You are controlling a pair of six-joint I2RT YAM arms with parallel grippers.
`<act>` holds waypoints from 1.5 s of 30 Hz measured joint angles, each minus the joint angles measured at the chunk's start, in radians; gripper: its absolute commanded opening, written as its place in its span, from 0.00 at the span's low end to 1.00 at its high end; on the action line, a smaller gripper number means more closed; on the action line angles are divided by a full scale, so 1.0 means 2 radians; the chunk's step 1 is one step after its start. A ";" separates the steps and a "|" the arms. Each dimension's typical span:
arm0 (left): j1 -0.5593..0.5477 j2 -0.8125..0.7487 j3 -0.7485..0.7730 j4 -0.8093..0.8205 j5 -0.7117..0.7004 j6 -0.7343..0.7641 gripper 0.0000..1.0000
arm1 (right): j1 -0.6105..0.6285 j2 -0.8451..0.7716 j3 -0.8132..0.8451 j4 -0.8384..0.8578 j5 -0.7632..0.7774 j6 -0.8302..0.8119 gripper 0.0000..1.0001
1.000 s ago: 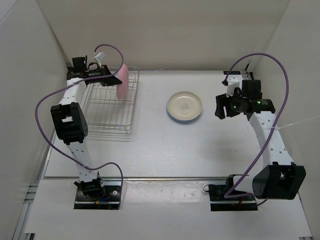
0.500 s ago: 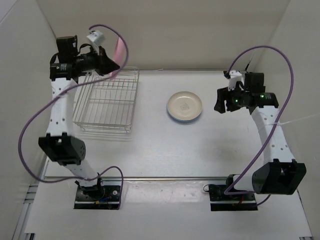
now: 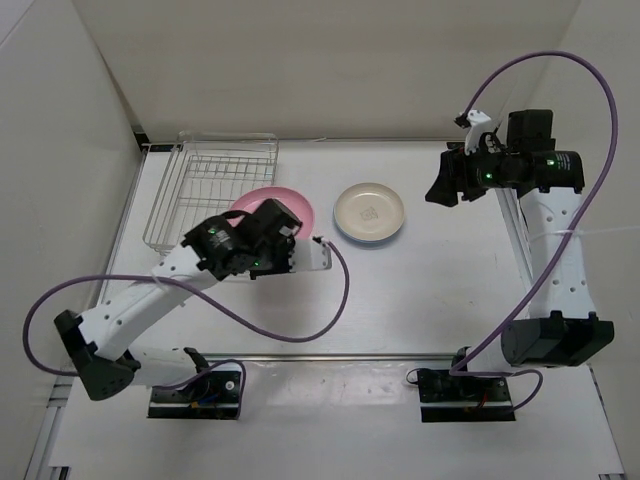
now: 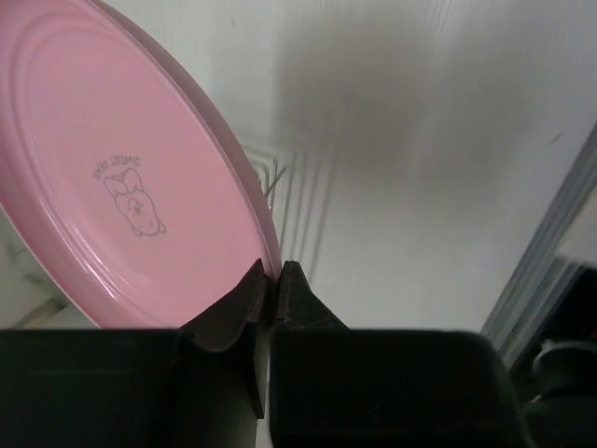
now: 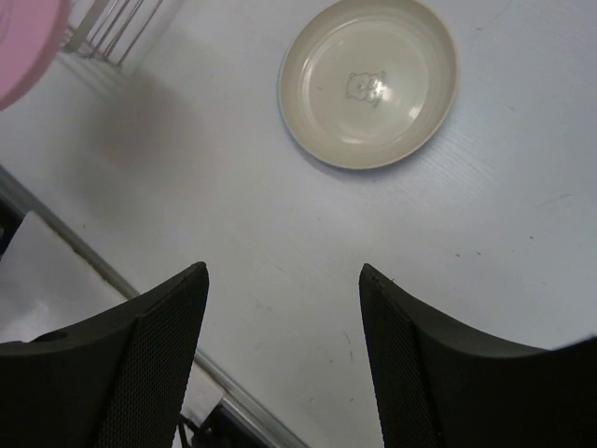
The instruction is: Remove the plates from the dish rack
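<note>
While the left pincer (image 4: 273, 271) clamps the pink plate (image 4: 121, 187) by its rim, tilted, just right of the dish rack (image 3: 212, 190) | right pincer (image 5: 282, 273): open, empty, over the bench (image 3: 400, 290) | cream plate (image 5: 368, 82): flat on bench.

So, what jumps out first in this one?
The pink plate, pinched at its rim by the left gripper, hangs by the right edge of the dish rack. The cream plate lies flat mid-table, with the open right gripper raised to its right.

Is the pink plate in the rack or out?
Out: left gripper holds the pink plate by its rim, raised clear of the dish rack.
</note>
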 measured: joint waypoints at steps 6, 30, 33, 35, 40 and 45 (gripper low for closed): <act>-0.126 0.022 -0.013 -0.016 -0.165 0.068 0.11 | 0.080 0.024 0.053 -0.071 0.016 -0.048 0.70; -0.272 0.175 0.124 0.079 -0.228 0.155 0.11 | 0.153 0.034 0.010 -0.014 0.032 -0.035 0.44; -0.272 0.183 0.126 0.051 -0.218 0.146 0.11 | 0.150 0.033 0.006 0.004 0.051 -0.031 0.03; -0.272 0.189 0.126 0.047 -0.216 0.137 0.11 | 0.149 0.032 0.003 0.013 0.063 -0.025 0.00; -0.271 0.192 0.126 0.050 -0.216 0.129 0.11 | 0.151 0.028 -0.003 0.019 0.074 -0.017 0.00; -0.271 0.192 0.126 0.066 -0.222 0.138 0.85 | 0.152 0.018 -0.012 0.029 0.082 -0.010 0.00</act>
